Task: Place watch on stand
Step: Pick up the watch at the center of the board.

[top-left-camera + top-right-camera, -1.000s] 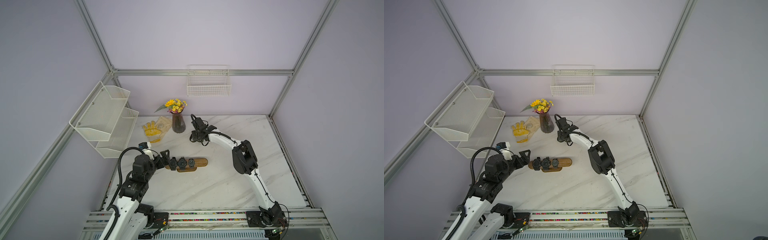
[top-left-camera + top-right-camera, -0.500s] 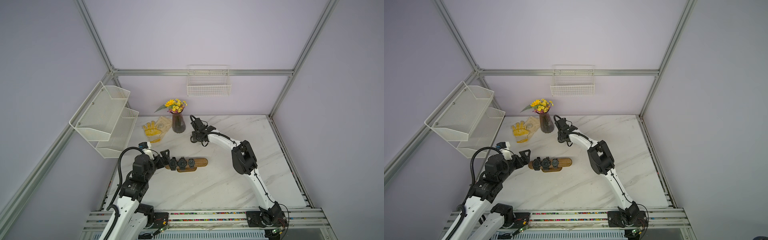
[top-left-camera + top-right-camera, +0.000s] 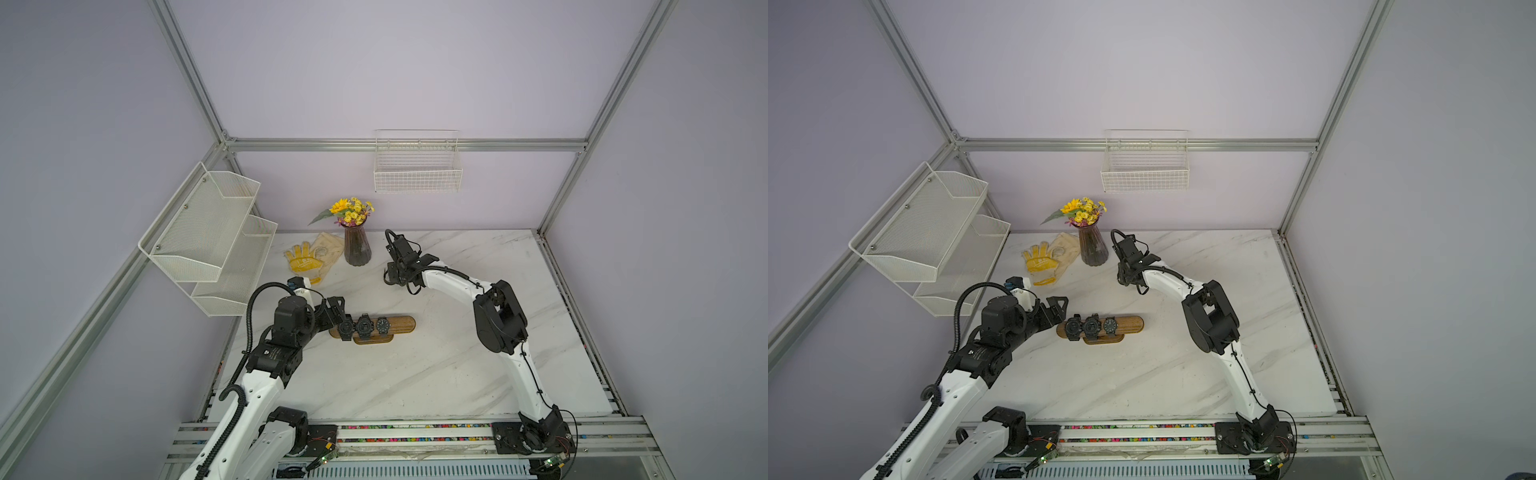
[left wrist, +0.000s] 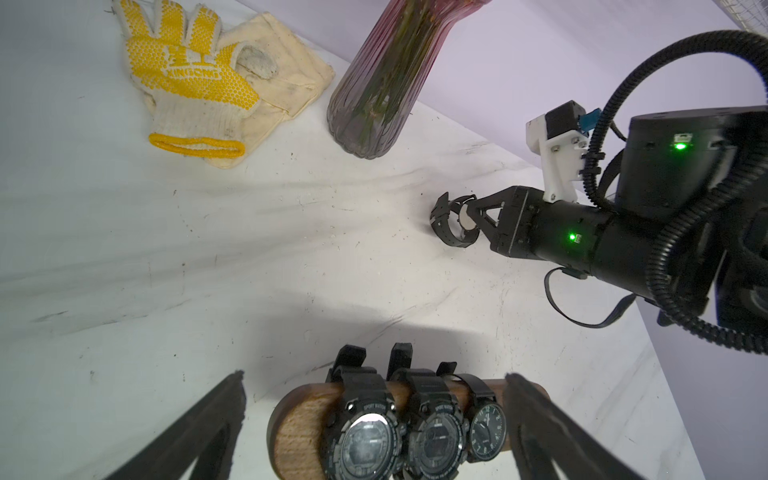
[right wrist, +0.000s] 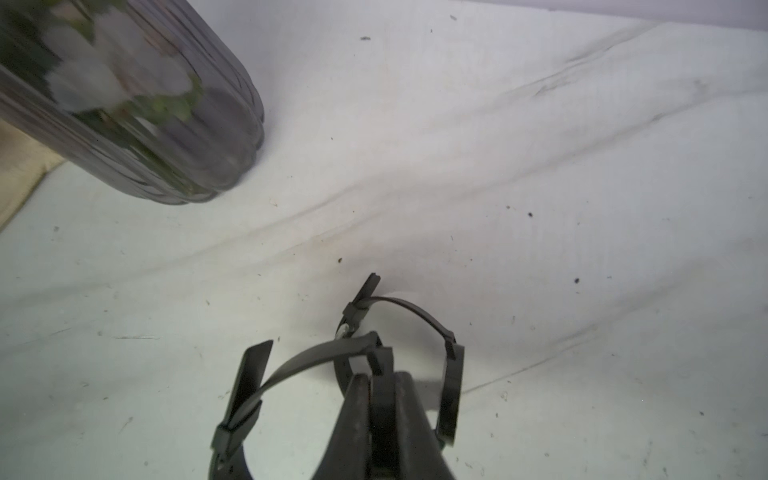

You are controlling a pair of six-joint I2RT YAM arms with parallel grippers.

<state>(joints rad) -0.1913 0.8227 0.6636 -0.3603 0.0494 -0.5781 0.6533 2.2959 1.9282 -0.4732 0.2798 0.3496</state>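
Wood stand: brown bar on oval base, mid table, nearer left arm; three black watches strapped round its left part, right end bare, prob. room for a fourth.
Left rack: white mesh, on side wall, not in play.
Gloves: yellow-dotted work pair, flat by far wall, left of vase; clutter only.
Left gripper: jaws wide apart, nothing held; hovering above bar's left end and the watches, not touching; seemingly parked there to steady or guard stand.
Vase: dark ribbed glass, yellow flowers, upright at back; stood just left of right gripper, so a knock risk on lift-out.
Right gripper: pinched tight on thin black watch, near case; strap looped & buckled, so prob. needs sliding over bar's bare end.
Watch position: at table surface behind stand, well apart from it; resting or just lifted, can't tell.
Stage (est.): grasp made, carry to stand not yet done.
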